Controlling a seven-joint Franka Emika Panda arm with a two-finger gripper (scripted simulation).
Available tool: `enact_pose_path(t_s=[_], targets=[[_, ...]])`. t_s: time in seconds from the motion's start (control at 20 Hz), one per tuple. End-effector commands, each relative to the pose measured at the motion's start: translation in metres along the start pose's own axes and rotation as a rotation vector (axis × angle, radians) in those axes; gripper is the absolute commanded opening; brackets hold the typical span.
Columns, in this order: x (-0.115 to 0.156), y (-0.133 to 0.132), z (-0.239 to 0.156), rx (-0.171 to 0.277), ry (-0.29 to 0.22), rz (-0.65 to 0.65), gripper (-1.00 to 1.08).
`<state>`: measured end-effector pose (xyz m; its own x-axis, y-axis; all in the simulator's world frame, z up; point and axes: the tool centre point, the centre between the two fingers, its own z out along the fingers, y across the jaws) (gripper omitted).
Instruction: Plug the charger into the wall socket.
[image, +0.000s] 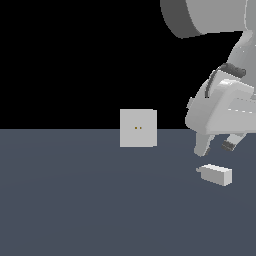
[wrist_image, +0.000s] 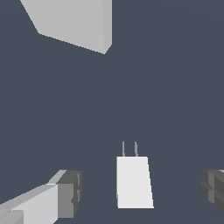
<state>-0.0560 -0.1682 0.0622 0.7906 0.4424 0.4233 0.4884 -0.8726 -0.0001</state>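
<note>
Fingers spread wide above the charger, socket off to the exterior view's left.

The wall socket (image: 138, 128) stands upright on the dark desk (image: 75, 200), its two small holes facing the camera. Well apart from it, toward the exterior view's right, the charger (image: 217, 174) lies flat, prongs toward the socket side. The fingers (image: 215, 145) hang just above it, wide apart and holding nothing; the wrist view shows the charger (wrist_image: 133, 181) between them, untouched.

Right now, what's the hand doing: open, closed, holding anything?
Hand: open and empty, one finger on each side of the charger, neither touching it; the charger lies on the floor.
</note>
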Motion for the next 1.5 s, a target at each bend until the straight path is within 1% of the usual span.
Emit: enact_pose_path(t_s=[0.0, 0.25, 0.7, 0.95, 1.0, 1.45], targets=[[0.0, 0.0, 0.0, 0.0, 0.0, 0.0, 1.0], [-0.004, 0.0, 0.008, 0.0, 0.0, 0.0, 1.0], [-0.019, -0.001, 0.04, 0.0, -0.001, -0.002, 1.0], [-0.021, -0.001, 0.046, 0.001, -0.001, -0.002, 1.0], [-0.021, -0.001, 0.046, 0.001, -0.001, -0.002, -1.0], [-0.021, -0.001, 0.046, 0.001, -0.001, -0.002, -1.0]])
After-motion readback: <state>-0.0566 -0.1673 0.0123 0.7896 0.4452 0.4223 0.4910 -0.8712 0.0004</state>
